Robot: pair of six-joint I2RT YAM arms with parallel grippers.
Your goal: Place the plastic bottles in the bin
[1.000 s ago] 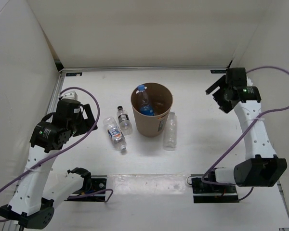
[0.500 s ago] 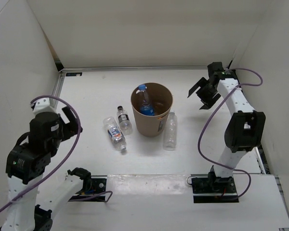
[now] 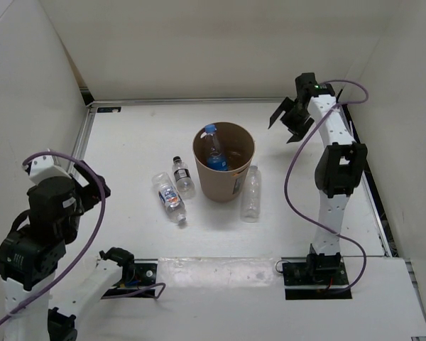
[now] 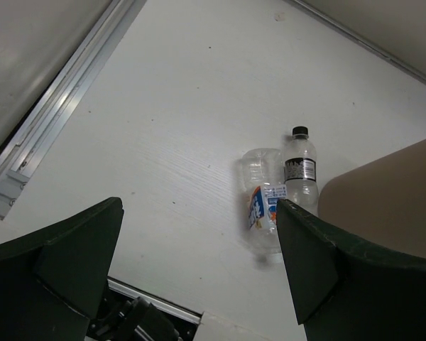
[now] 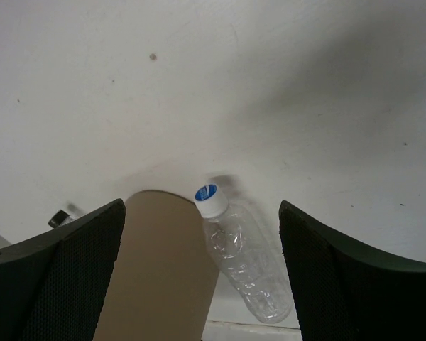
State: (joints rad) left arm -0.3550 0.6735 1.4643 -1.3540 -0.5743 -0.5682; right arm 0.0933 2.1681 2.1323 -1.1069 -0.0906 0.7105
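Plain white walls (image 3: pixel 199 50) box in a white tabletop (image 3: pixel 138 135) edged by an aluminium rail (image 3: pixel 84 133) on the left.

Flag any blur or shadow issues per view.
Top external: even light, no glare. Left wrist: black-capped bottle crisp; own fingers dark and soft. Right wrist: faint smear at the top of the plain bottle; broad shadow band across the table, upper right.

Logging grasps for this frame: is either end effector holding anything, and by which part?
Nothing is held: the left end effector and the right end effector are both open and empty.
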